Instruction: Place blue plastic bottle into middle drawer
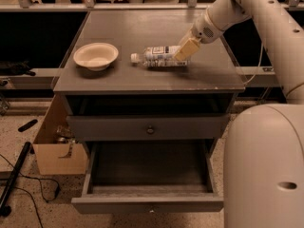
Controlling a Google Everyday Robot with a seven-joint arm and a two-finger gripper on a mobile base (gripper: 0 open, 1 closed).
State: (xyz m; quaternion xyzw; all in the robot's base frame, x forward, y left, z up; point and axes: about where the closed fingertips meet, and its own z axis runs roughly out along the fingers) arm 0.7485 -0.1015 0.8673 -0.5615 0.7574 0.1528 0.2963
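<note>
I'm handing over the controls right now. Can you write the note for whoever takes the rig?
Gripper: down on the cabinet top, at the base end of the bottle. It has a grip on the bottle.
Bottle: lying on its side on the cabinet top, cap pointing toward the bowl, not lifted.
Drawers: the lower drawer, which is the target, is pulled open. The upper drawer is closed.
Done: target drawer is open and the gripper has reached the bottle.
Left: lift the bottle, bring it down into the open drawer and release.
</note>
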